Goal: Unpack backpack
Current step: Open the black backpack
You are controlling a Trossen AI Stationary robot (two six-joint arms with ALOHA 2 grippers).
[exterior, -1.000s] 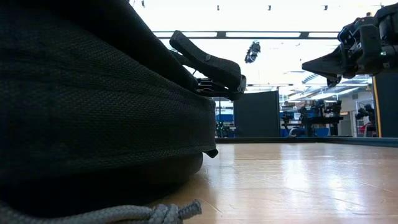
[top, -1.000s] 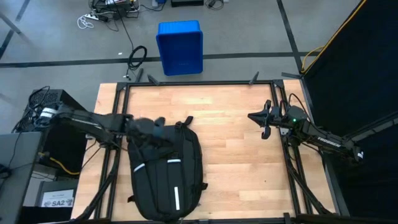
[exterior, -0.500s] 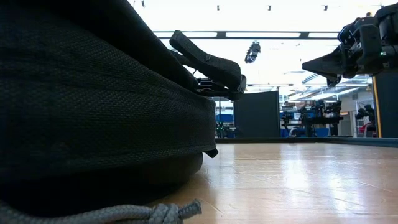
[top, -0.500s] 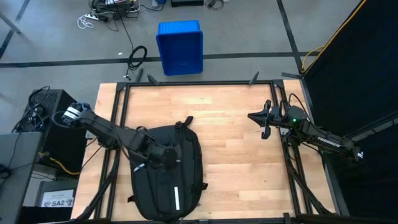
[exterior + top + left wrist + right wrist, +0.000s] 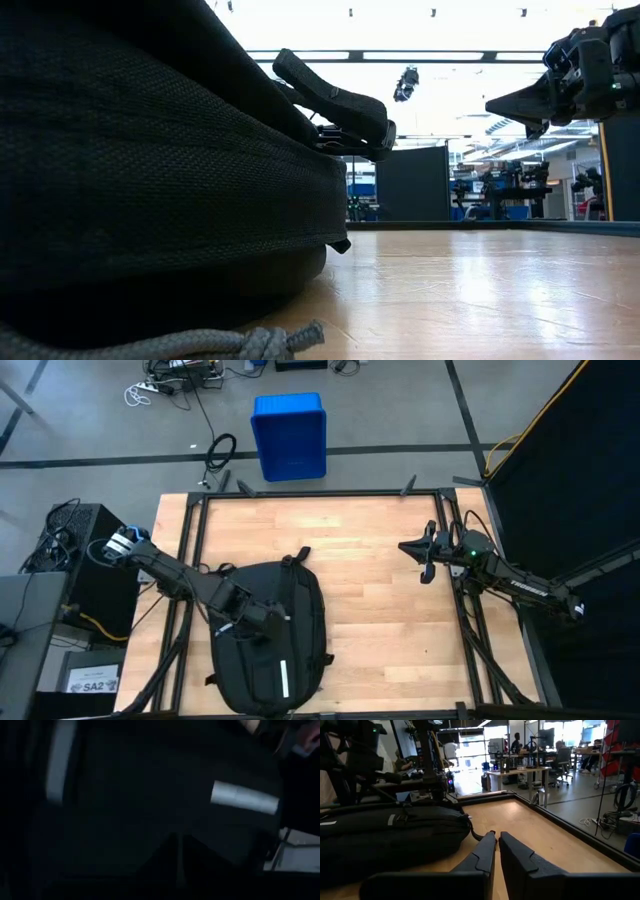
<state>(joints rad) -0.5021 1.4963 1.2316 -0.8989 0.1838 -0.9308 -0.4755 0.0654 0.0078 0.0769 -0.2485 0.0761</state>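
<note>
On the wooden worktop (image 5: 380, 590), the left gripper (image 5: 268, 618) moves clenched above the backpack (image 5: 285, 650); the right gripper (image 5: 425, 557) hovers clenched, well apart.

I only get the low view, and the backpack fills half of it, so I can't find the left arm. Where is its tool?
Observer: The left tool is over the backpack, above its upper middle.
Operator: Is it open?
Observer: No, its fingers are together, close to the black fabric.
Operator: And the right arm?
Observer: The right tool is shut too, above the table's right edge, well clear of the backpack.
</note>
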